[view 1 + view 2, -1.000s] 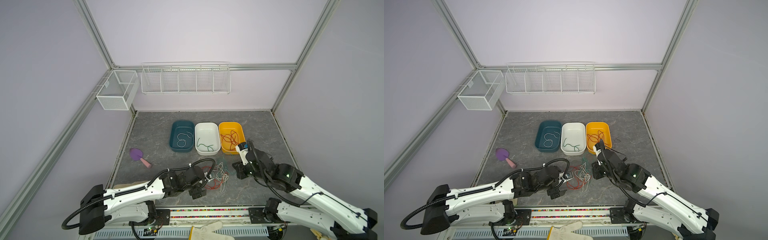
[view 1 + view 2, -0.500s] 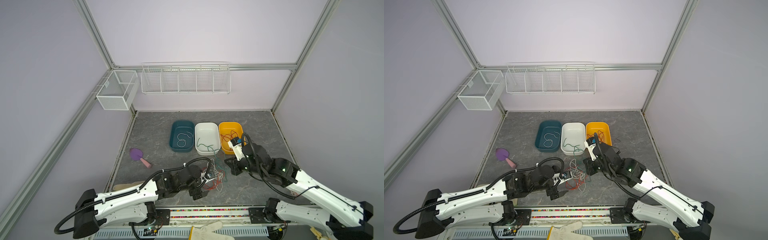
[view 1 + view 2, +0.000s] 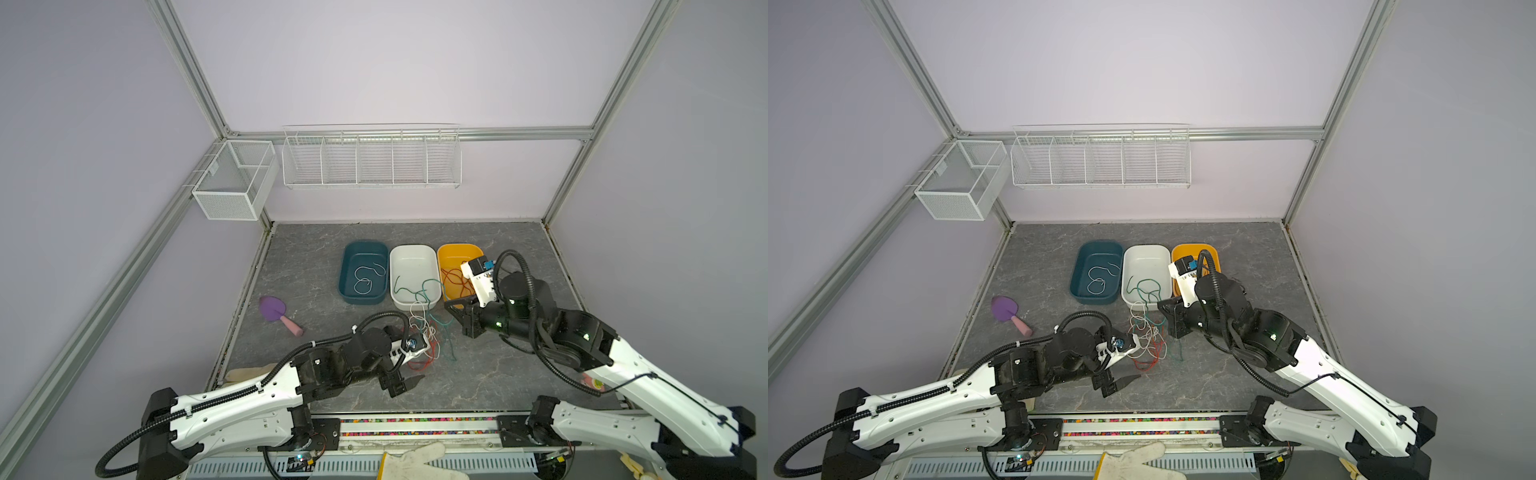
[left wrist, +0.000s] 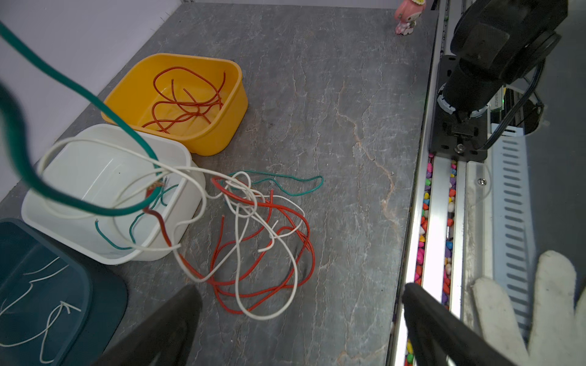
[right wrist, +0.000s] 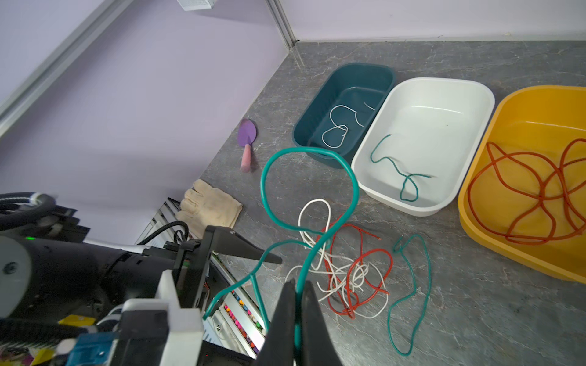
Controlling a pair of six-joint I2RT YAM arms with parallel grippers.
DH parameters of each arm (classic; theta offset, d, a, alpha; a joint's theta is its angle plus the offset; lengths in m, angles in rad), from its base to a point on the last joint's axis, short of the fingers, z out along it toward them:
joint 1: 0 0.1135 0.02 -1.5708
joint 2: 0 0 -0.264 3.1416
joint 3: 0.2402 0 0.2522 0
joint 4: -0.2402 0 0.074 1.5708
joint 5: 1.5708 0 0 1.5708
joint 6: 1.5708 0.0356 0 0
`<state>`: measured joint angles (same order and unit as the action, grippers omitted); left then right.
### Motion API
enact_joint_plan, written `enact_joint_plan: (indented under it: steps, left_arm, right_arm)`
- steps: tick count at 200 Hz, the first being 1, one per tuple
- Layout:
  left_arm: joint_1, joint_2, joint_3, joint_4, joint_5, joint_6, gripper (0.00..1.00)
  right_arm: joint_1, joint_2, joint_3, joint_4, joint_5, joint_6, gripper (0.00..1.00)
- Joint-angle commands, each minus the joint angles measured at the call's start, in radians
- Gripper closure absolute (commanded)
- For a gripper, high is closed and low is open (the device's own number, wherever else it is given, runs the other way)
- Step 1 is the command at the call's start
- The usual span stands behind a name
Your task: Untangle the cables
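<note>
Right wrist view takes in a grey marbled tabletop with a white rectangular plastic tray at its middle. A teal plastic tray sits against one long side of the white tray and a yellow plastic tray just beside the other. Each tray holds curled wire of a single colour.

Just in front of the white tray's near wall lies the tangle of thin red, white and green cables. In both top views its long axis runs from that wall toward the front rail. One dark green cable rises out of the tangle in a tall loop. The loop's top points toward the white tray, and its lower run passes into the right gripper, whose jaws are pinched together on it.

The left gripper hangs at the end of the tangle farthest from the white tray, jaws spread wide.

Bare tabletop lies open beyond the white tray to the back wall, and past the yellow tray's side of the tangle to the side wall. A loose green cable lies flat just beside the tangle there.
</note>
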<state>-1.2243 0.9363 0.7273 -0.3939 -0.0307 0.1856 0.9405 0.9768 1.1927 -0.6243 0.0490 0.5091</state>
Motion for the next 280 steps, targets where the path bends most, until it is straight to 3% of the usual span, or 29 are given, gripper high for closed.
enact_joint_plan:
  steps: [1, 64, 107, 185, 280]
  left_arm:
    - [-0.001, -0.016, 0.029, 0.024, -0.027, -0.027, 0.01]
    - [-0.001, -0.033, -0.023, 0.159, -0.234, -0.018, 0.00]
    - [-0.001, -0.027, -0.021, 0.240, -0.360, -0.091, 0.12]
    - [-0.001, -0.072, -0.147, 0.479, -0.386, -0.275, 0.40]
    - [-0.001, -0.092, -0.245, 0.607, -0.330, -0.387, 0.71]
  right_arm:
    - [0.006, -0.007, 0.051, 0.057, -0.057, 0.011, 0.93]
    - [0.008, -0.058, 0.063, 0.132, -0.148, 0.050, 0.93]
    - [0.008, -0.092, 0.049, 0.172, -0.171, 0.071, 0.94]
    - [0.008, -0.136, 0.024, 0.222, -0.212, 0.091, 0.94]
    - [0.009, -0.178, -0.011, 0.245, -0.184, 0.123, 0.93]
